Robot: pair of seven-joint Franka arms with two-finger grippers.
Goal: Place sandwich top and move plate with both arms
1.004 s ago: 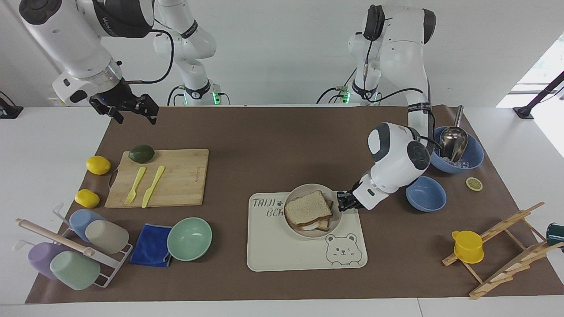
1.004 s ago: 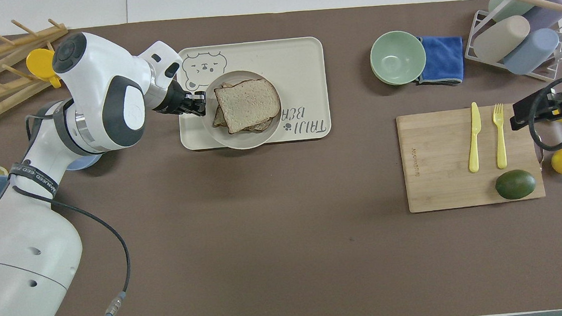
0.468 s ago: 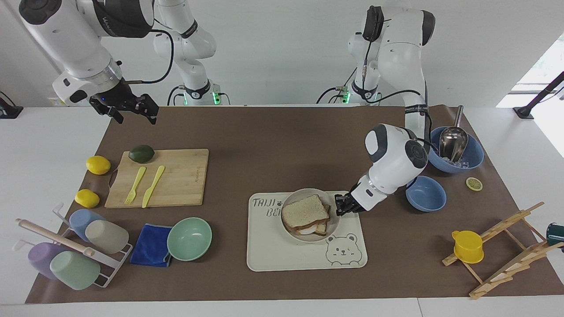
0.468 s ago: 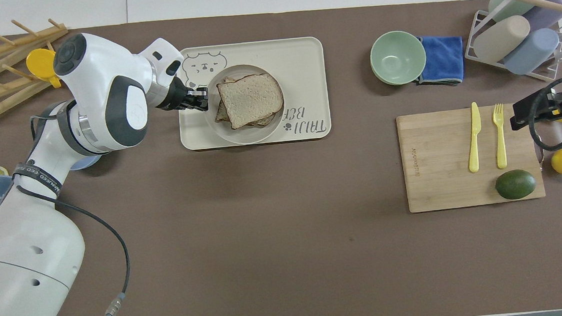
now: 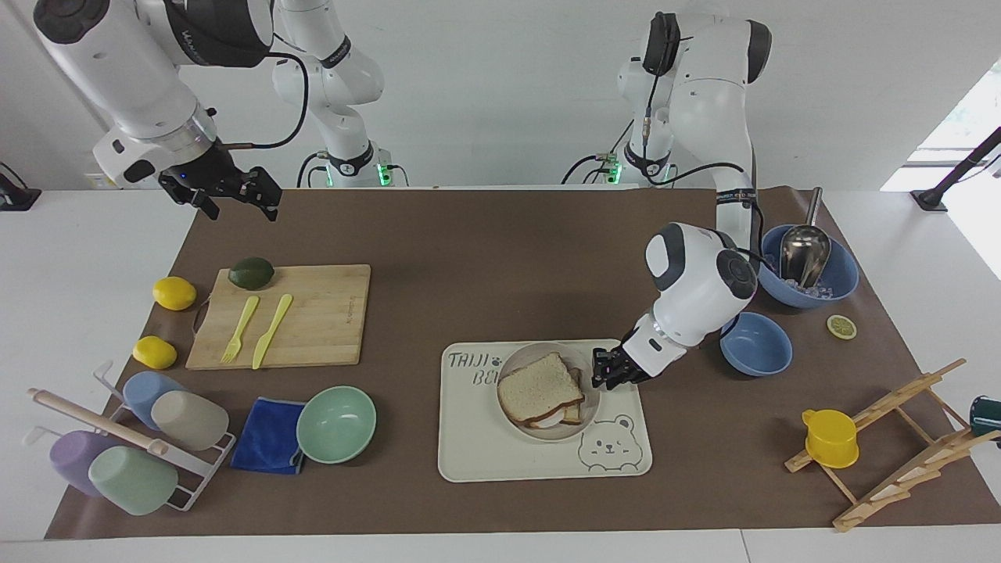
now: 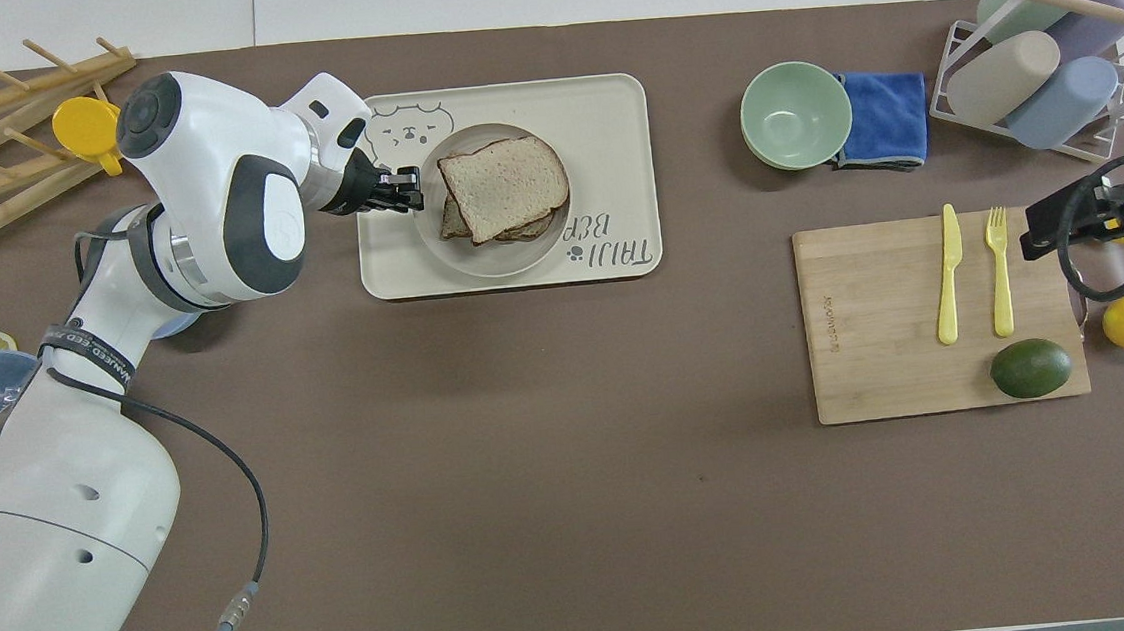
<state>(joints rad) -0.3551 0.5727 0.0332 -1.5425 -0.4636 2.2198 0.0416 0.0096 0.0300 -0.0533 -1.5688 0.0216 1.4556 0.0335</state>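
The brown mat point(image 5: 485, 258) covers most of the table, and on it the cream tray point(image 5: 500, 453) with the bear drawing carries the plate point(image 5: 588, 407). Over the last second that plate has slid along the tray, away from the robots and toward the bear, the sandwich riding with it. The left arm point(image 5: 696, 289) has followed, elbow swung slightly inward, and its left gripper point(image 5: 604, 369) is opening at the plate's rim at the edge toward the left arm's end of the table. The sandwich top point(image 5: 538, 388) lies flat on the stack of lower slices, slightly askew.

The right arm waits, unchanged, its right gripper point(image 5: 235, 195) up in the air over the mat's corner nearest its base; its fingers stand wide open.

Just beside the left arm's wrist sit 2 blue bowls point(image 5: 755, 344), the larger one holding a metal scoop point(image 5: 804, 250). The cutting board point(image 5: 313, 313), with a fork, a knife and an avocado point(image 5: 251, 273), lies well apart from the tray, as does the mint-green bowl point(image 5: 336, 424).
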